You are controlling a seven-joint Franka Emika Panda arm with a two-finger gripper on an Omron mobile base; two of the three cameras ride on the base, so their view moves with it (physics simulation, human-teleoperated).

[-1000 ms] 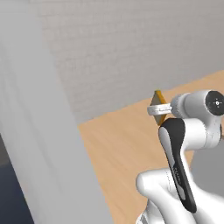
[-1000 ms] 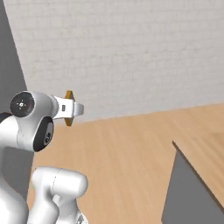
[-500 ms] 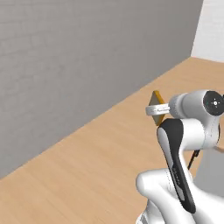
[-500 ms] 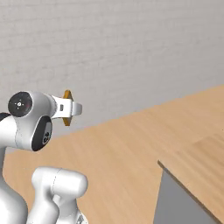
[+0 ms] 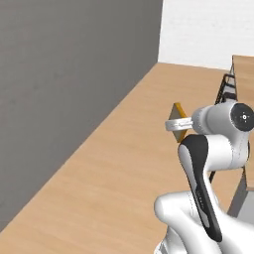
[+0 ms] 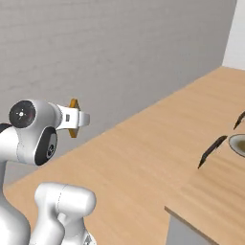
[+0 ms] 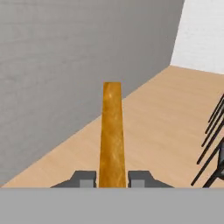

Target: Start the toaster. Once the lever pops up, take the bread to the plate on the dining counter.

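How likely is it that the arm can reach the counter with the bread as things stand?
Probably not yet: the tool holds the bread over open floor, facing the wall; the counter lies off to its right. Black chairs stand in the way.

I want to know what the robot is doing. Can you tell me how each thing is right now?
bread: held edge-on in the claw, up off the floor
claw: shut on the bread, one finger on each side
bowl: set on the light-wood counter top, partly out of frame
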